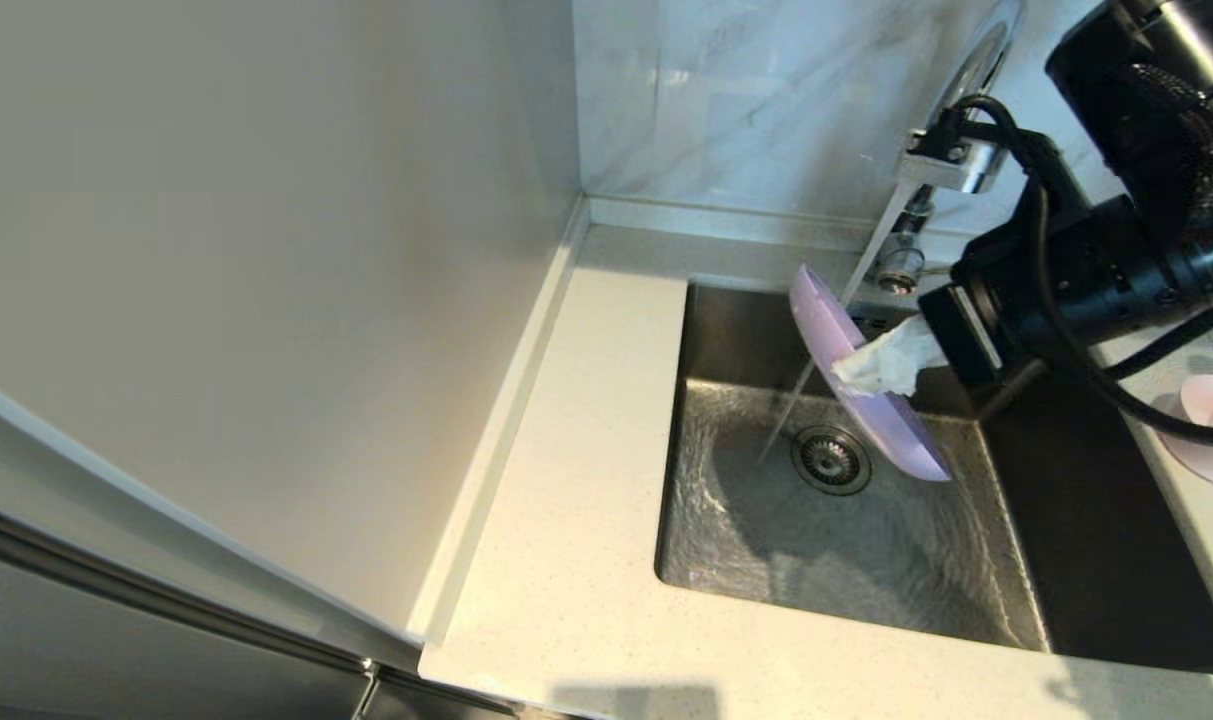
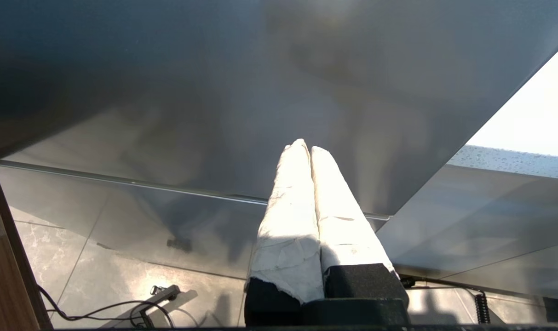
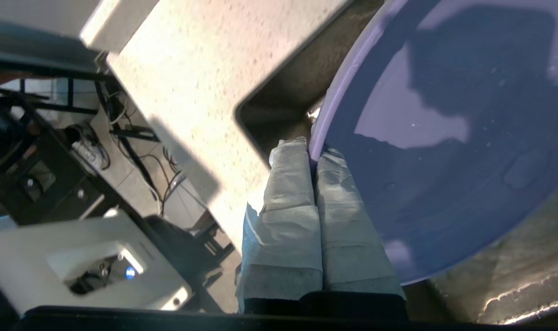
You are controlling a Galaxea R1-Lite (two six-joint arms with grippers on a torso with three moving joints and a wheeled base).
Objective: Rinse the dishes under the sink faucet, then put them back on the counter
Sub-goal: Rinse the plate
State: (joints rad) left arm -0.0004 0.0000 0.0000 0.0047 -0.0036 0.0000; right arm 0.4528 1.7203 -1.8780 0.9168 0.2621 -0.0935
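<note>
My right gripper [image 1: 871, 368] is shut on the rim of the lilac-pink plate [image 1: 871, 400], holding it tilted on edge over the sink [image 1: 866, 530]. The plate's wet face [image 3: 444, 138] fills much of the right wrist view, pinched between the wrapped fingers [image 3: 283, 193]. The chrome faucet [image 1: 956, 130] stands behind the basin and a thin stream of water [image 1: 781, 425] falls beside the plate toward the drain strainer [image 1: 832, 460]. Water spreads over the basin floor. A pale pink bowl [image 1: 1211, 425] rests on the counter at the right edge. My left gripper [image 2: 306, 149] is shut and empty, parked above counter height. The white dish is out of view.
The cream speckled counter [image 1: 576, 500] runs along the sink's left and front, with a low raised rim [image 1: 511, 420] against a plain wall panel. A marble backsplash [image 1: 766, 100] rises behind the sink. Black cables [image 1: 1096, 380] hang from the right arm over the basin's right side.
</note>
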